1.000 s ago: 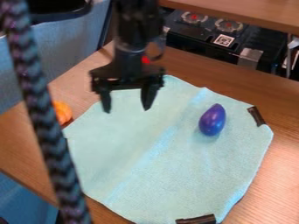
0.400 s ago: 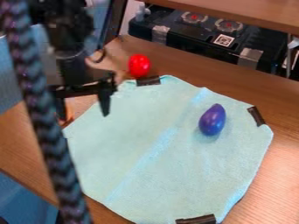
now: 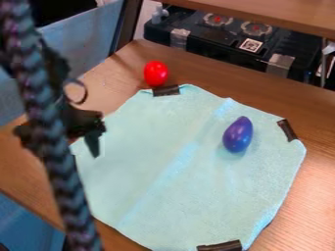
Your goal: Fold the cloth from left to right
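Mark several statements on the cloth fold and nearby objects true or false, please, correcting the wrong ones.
1. The purple object lies on the cloth. True.
2. The cloth is folded in half. False: it lies spread out.
3. The red object rests on the cloth. False: it rests on the table, beyond the cloth's far edge.
4. The hand is near the cloth's edge at picture left. True.

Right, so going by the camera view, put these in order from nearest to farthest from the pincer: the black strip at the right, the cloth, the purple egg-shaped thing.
1. Cloth: nearest, its left edge right by the pincer.
2. Purple egg-shaped thing: lying on the cloth's right half.
3. Black strip: farthest, at the cloth's right edge.
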You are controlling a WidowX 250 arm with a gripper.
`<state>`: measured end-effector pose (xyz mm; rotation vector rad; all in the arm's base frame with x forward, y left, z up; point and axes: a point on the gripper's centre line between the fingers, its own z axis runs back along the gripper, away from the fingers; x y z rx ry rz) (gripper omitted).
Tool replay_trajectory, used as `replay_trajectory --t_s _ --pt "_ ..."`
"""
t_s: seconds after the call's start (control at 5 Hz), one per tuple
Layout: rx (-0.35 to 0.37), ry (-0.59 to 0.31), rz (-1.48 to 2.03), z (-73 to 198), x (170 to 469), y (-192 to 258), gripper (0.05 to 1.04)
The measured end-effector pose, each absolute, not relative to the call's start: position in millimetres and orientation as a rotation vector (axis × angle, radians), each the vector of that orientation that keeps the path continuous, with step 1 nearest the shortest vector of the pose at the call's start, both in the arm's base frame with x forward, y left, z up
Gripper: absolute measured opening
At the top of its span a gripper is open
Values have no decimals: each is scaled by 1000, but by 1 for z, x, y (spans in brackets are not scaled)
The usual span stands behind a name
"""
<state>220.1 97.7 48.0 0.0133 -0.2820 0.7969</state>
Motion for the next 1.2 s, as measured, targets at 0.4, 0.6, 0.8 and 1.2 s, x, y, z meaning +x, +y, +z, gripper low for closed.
replay_trajectory --t_s 0.4,0.6,0.8,1.2 --pt "53 -248 813 35 215 109 1001" --pt "61 -219 814 30 210 114 1001" --pt "72 -223 797 27 207 114 925" --pt "84 -211 847 22 205 116 336"
